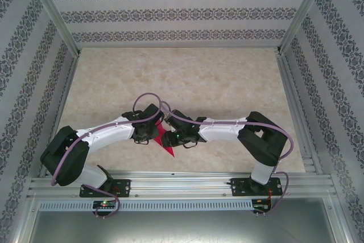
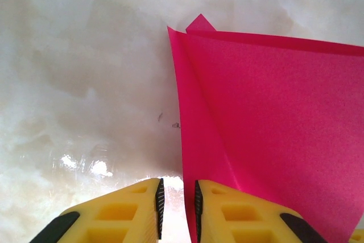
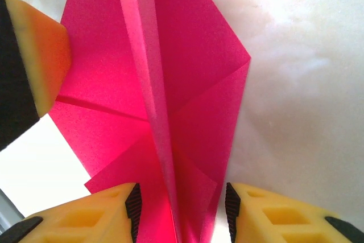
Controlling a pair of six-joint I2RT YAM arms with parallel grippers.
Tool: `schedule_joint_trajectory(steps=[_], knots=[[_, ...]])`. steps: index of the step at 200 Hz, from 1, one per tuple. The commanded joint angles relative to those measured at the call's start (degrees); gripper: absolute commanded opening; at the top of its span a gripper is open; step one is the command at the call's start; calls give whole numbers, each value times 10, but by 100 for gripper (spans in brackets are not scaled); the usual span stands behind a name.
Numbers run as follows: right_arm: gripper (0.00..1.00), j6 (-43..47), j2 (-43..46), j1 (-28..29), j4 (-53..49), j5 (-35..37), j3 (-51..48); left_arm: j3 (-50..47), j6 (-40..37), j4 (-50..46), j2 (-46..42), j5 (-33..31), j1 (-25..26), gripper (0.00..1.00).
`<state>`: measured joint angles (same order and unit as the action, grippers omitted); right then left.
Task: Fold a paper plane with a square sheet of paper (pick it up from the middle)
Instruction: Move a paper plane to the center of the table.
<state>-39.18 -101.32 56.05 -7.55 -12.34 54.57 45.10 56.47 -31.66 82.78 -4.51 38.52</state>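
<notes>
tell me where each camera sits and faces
top external: above and behind the bases, looking down at the table; both arms show.
left wrist: on the left arm, facing down past the left gripper at the paper plane.
right wrist: facing down past the right gripper, astride the crease.
both wrist views share the paper plane.

Half-folded magenta-pink paper plane [image 1: 166,143] lies on the table [image 1: 170,78], centre crease raised.

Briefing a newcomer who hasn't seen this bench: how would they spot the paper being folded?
Find the pale marbled table, then the spot near its front edge where the left arm and right arm meet. Between them is the paper plane: half-folded, pointed, centre-creased, the only bright magenta thing there.
</notes>
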Motion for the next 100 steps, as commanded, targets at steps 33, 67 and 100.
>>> schedule_joint_trajectory(steps=[33,67,100], knots=[[43,17,-13,6,-24,26,19,-5,0,6,-1,1,-6,24],[40,18,-19,6,-25,25,23,-4,0,6,0,1,-6,23],[36,18,-27,6,-32,30,29,-4,0,8,0,3,-6,23]])
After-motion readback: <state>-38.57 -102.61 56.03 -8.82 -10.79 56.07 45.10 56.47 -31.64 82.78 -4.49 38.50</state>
